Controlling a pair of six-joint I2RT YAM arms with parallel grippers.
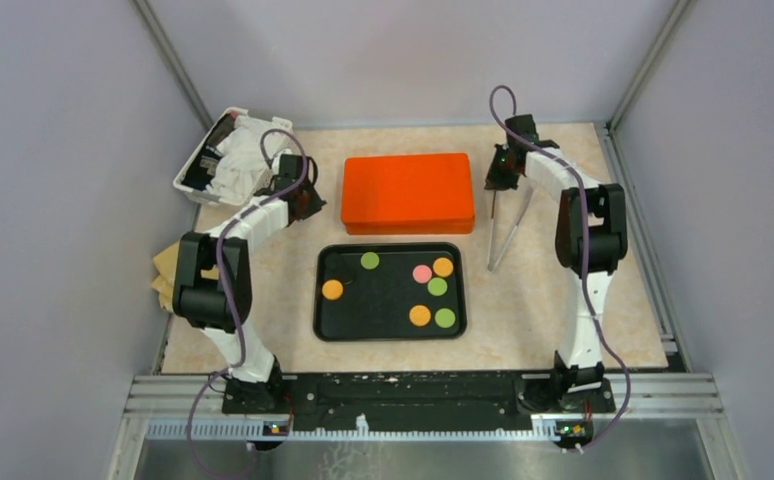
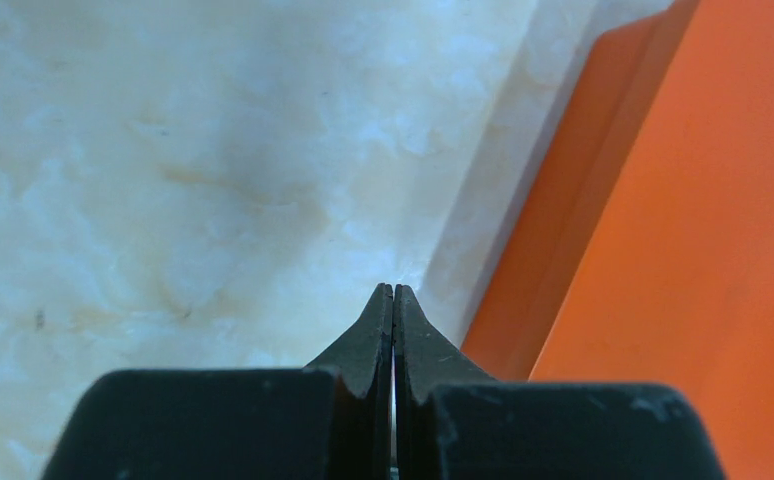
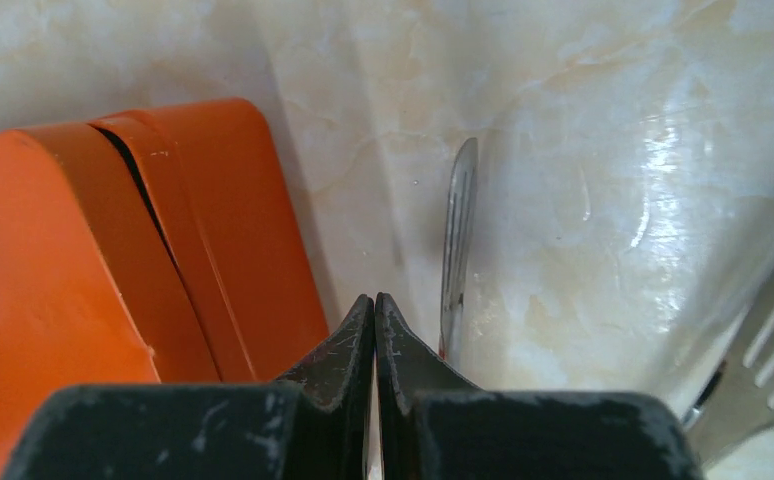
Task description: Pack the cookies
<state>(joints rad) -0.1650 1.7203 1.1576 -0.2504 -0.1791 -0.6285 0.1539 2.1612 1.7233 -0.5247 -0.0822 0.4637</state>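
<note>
Several cookies lie in a black tray (image 1: 328,325) in the middle of the table: orange (image 1: 332,289), green (image 1: 370,260), pink (image 1: 422,273), and more orange and green ones at the right. A closed orange box (image 1: 408,193) lies behind the tray. My left gripper (image 1: 310,204) is shut and empty beside the box's left end; the left wrist view shows its closed tips (image 2: 393,290) low over the table next to the box (image 2: 683,220). My right gripper (image 1: 495,183) is shut and empty beside the box's right end, as the right wrist view (image 3: 374,298) shows.
Metal tongs (image 1: 508,230) lie right of the box, just beside my right gripper; they also show in the right wrist view (image 3: 458,230). A white basket (image 1: 191,172) with white and dark cloths in it stands at the back left. Something brown (image 1: 166,275) lies at the left edge.
</note>
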